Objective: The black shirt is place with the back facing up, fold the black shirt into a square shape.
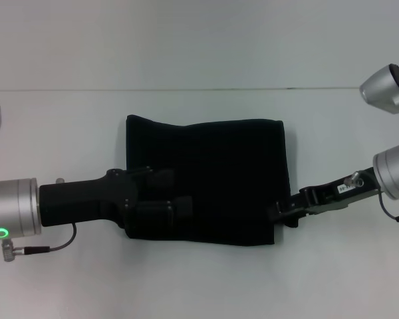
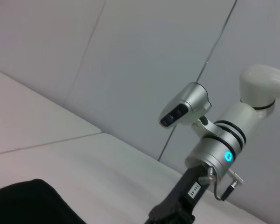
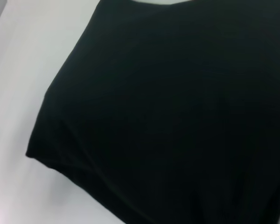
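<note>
On the white tabletop [image 1: 199, 53], the left tool [image 1: 176, 193] hovers spread open above the folded black shirt [image 1: 219, 173] from nine o'clock, while the right tool [image 1: 282, 214] meets its four o'clock edge, grip state impossible to tell.

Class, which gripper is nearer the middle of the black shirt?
Left. The left gripper reaches over the black shirt from its left edge; the right gripper sits at its right edge.

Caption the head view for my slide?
Folded black shirt on white table; left end effector above it, right end effector at its edge.
</note>
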